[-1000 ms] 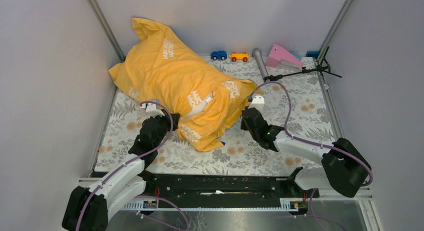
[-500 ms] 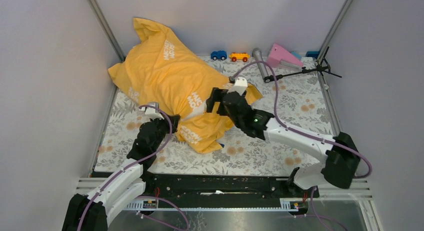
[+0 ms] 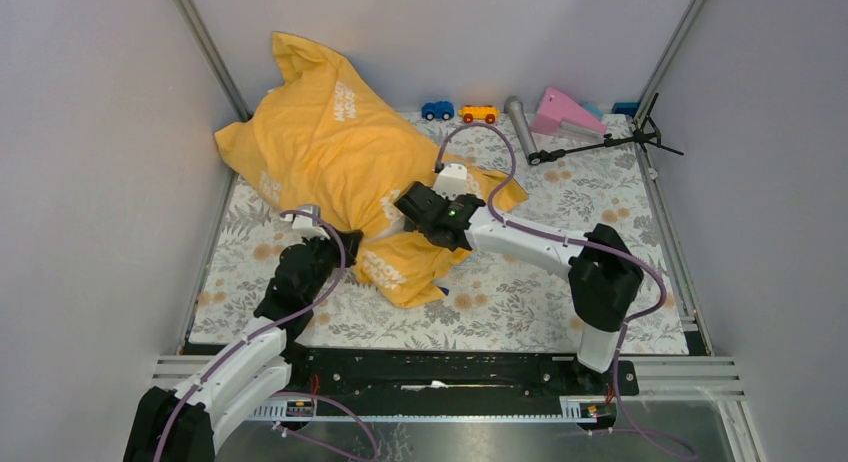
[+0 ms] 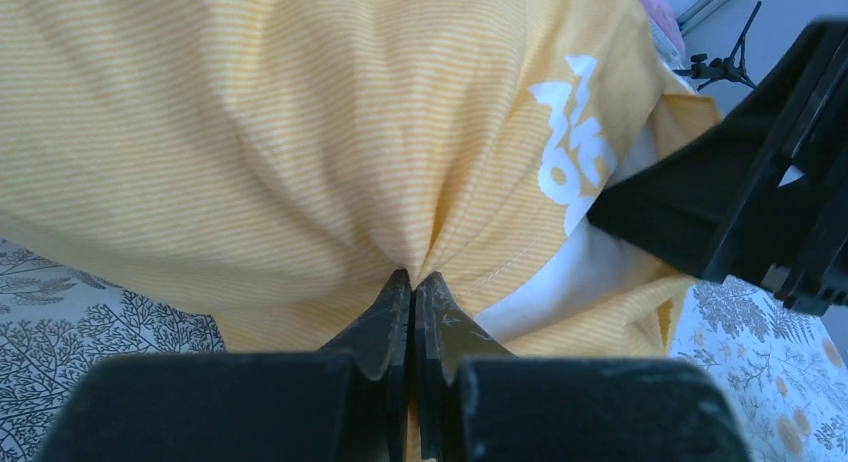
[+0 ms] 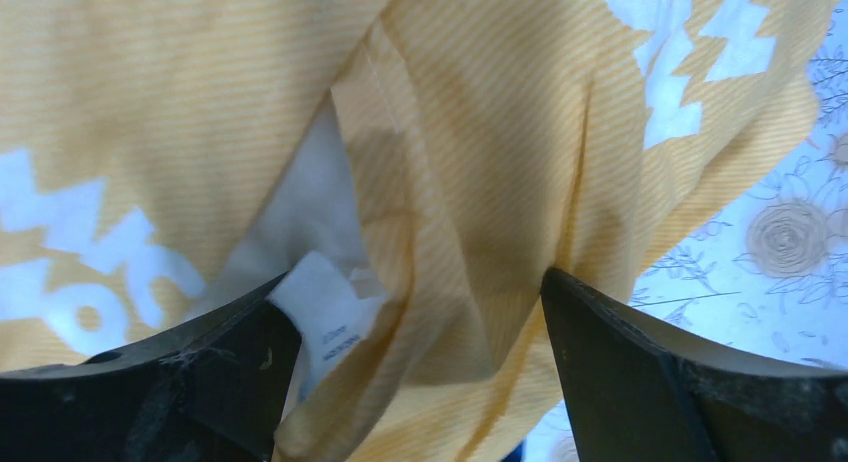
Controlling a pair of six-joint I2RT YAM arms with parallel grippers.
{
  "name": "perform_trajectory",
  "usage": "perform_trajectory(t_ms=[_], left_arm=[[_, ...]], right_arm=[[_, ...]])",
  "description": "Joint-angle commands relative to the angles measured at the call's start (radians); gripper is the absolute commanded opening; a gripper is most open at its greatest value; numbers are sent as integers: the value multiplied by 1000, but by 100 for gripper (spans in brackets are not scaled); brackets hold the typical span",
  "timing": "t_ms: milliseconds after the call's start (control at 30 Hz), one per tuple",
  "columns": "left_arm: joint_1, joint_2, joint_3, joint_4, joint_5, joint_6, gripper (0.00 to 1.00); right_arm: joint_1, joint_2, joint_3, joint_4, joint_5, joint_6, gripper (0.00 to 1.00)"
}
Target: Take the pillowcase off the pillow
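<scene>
The yellow-orange pillowcase [image 3: 320,142] with white lettering covers the pillow and lies slanted across the back left of the floral cloth. Only a strip of the off-white pillow [image 4: 600,272] shows, at the case's open end. My left gripper [image 3: 343,244] is shut on a pinched fold of the pillowcase [image 4: 300,132] near that opening. My right gripper [image 3: 404,199] hovers over the opening, open. Its fingers [image 5: 200,367] straddle the case's hem [image 5: 470,232], with the pillow [image 5: 310,192] and a white label [image 5: 325,317] by the left finger.
Along the back wall stand a blue toy car [image 3: 437,110], an orange toy car [image 3: 479,113], a grey cylinder [image 3: 519,125], a pink wedge [image 3: 565,112] and a black tripod [image 3: 610,142]. The floral table cloth [image 3: 560,232] is walled in on left, right and back.
My right arm swung left from the pillowcase's right corner to its opening, and its jaws opened. My left gripper kept its pinch and drew slightly toward the near edge.
</scene>
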Motion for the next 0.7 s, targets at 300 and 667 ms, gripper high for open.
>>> perform_trajectory(t_ms=[300,667], left_arm=[[1,-34,25,-6,-102,-17,0],[1,-111,9,-82,-267,-63,0]], right_arm=[[-127,-387,-603,446,-168,-413,59],[-309,-467,-865,698,-176,-404,14]])
